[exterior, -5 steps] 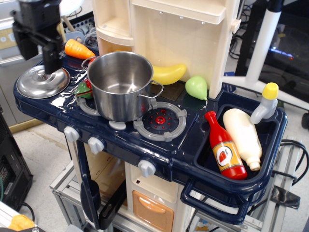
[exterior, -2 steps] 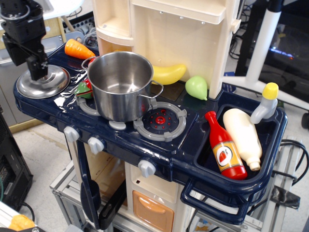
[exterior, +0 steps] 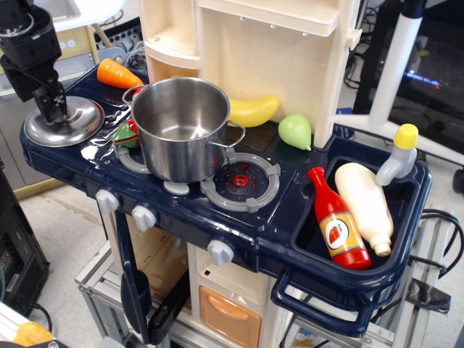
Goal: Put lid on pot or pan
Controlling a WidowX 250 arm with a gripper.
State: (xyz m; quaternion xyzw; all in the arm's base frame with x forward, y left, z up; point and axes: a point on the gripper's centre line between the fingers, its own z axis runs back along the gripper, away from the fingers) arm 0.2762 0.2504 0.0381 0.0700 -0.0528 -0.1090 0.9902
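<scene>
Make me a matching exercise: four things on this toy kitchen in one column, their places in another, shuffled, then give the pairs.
Things:
1. lid
2. pot
3. ketchup bottle
4. carrot

Places:
A. lying in the sink basin
B. far left of the counter, under the gripper
C. on the left burner
D. behind the pot, at the counter's back left

Pairs: 1-B, 2-C, 3-A, 4-D

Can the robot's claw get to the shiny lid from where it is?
Probably yes. The gripper is already down on the middle of the lid, at the left end of the counter. Nothing sits on the lid, and the pot stands apart to its right.
</scene>
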